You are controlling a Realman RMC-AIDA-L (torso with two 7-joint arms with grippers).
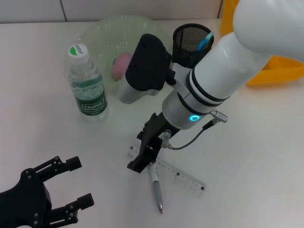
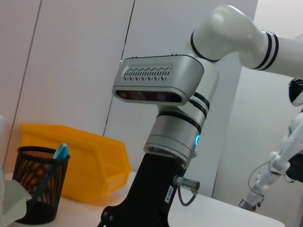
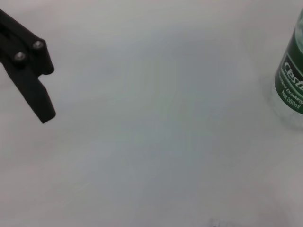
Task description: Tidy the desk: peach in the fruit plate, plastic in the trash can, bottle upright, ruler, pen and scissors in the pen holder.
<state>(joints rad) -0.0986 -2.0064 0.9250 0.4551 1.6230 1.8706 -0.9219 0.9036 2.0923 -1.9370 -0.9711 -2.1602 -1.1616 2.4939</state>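
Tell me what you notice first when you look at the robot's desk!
The big white right arm fills the middle, its black claw down at the clear ruler and the silver pen. Left of it a water bottle stands upright, and behind it a pink peach lies in the green plate. The left claw waits open at the near left corner.

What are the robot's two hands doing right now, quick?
Left gripper: open, holding nothing, parked near the table's front edge.
Right gripper: down at the ruler and pen; cannot be told if it's open or holding anything.
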